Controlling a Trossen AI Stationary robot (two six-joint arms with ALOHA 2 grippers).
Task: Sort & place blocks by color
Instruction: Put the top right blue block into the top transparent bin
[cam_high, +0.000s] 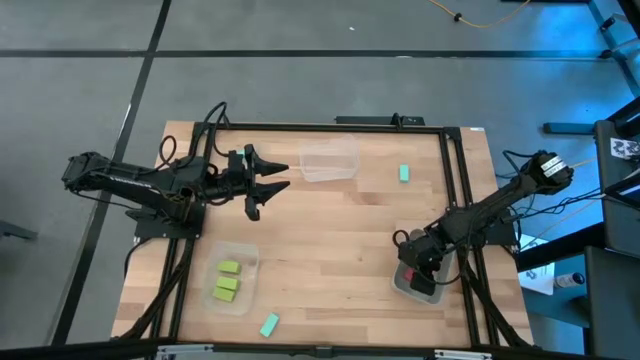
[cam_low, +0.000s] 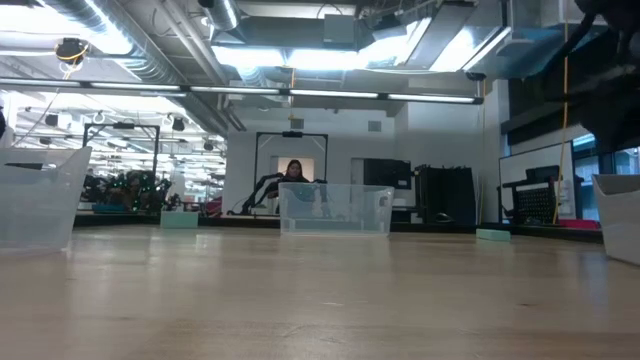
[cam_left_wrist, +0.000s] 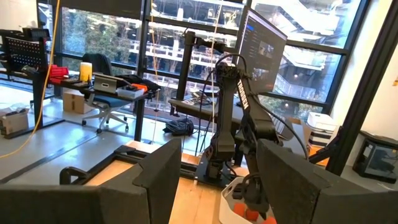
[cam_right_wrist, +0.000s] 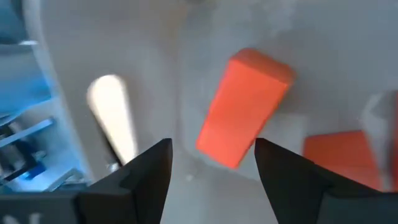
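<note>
My right gripper (cam_high: 421, 262) points down into the grey tub (cam_high: 403, 287) at the table's right near corner. In the right wrist view it is open (cam_right_wrist: 211, 149) just above a red block (cam_right_wrist: 245, 109) lying on the tub floor, with a second red block (cam_right_wrist: 339, 149) beside it. My left gripper (cam_high: 272, 182) is open and hovers level over the table's left far part, holding nothing. Three lime green blocks (cam_high: 226, 281) lie in the near left tub (cam_high: 247, 300). One teal block (cam_high: 404, 173) rests flat on the far right of the table, another (cam_high: 268, 324) at the near edge.
An empty clear tub (cam_high: 330, 160) stands at the middle of the far side, just right of my left gripper. A black frame (cam_high: 452, 190) runs around the table's edges, close to the right tub. A person (cam_low: 293, 172) sits far off in the room behind.
</note>
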